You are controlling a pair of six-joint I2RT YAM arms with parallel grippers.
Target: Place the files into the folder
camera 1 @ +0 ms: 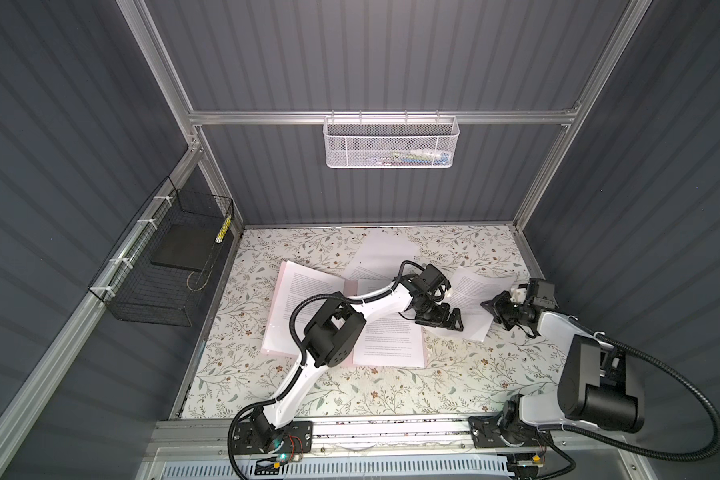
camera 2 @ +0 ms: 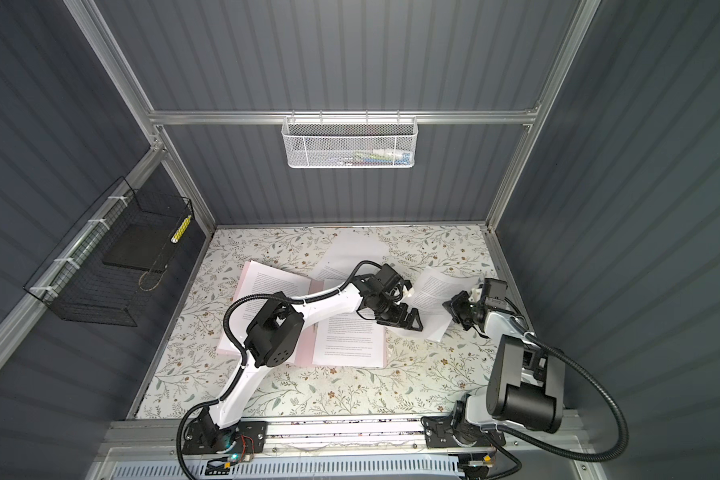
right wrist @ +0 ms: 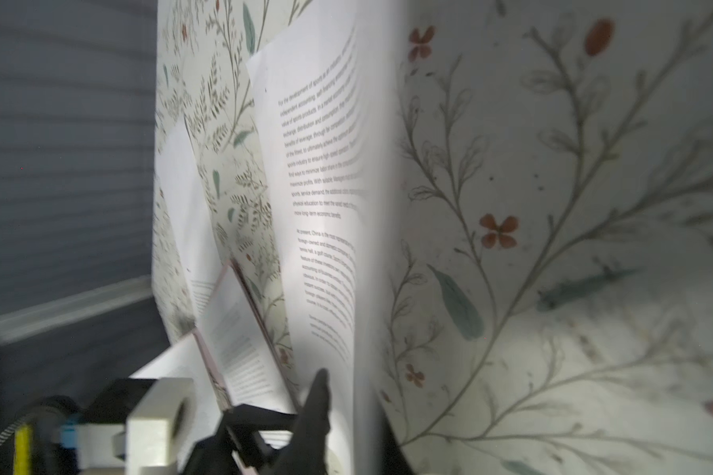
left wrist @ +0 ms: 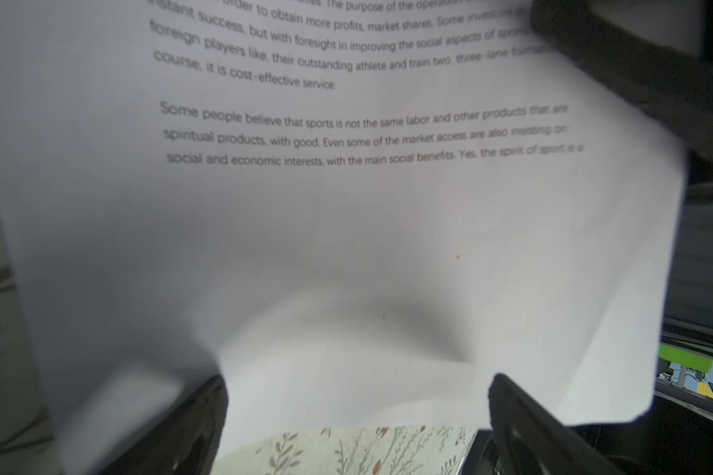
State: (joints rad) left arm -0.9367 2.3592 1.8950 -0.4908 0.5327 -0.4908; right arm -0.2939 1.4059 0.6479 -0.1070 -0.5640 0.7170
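The pale pink folder (camera 1: 350, 286) lies open on the flowered table, with a printed sheet (camera 1: 300, 299) on its left half and another (camera 1: 391, 345) on its right half. A third of the files (camera 1: 385, 253) lies behind the folder. To the right, one more sheet (camera 1: 470, 291) (right wrist: 326, 205) is raised at its right edge, where my right gripper (camera 1: 491, 309) (right wrist: 355, 419) is shut on it. My left gripper (camera 1: 445, 320) (left wrist: 357, 411) reaches across the folder to this sheet's left edge. It is open, and the sheet (left wrist: 346, 230) bulges above the table between its fingers.
A black wire basket (camera 1: 142, 291) on the left wall holds a flat black slab (camera 1: 181, 249). A white mesh basket (camera 1: 391, 143) hangs on the back rail. Grey walls close in the table on three sides, and the arm bases sit on the front rail (camera 1: 391, 428).
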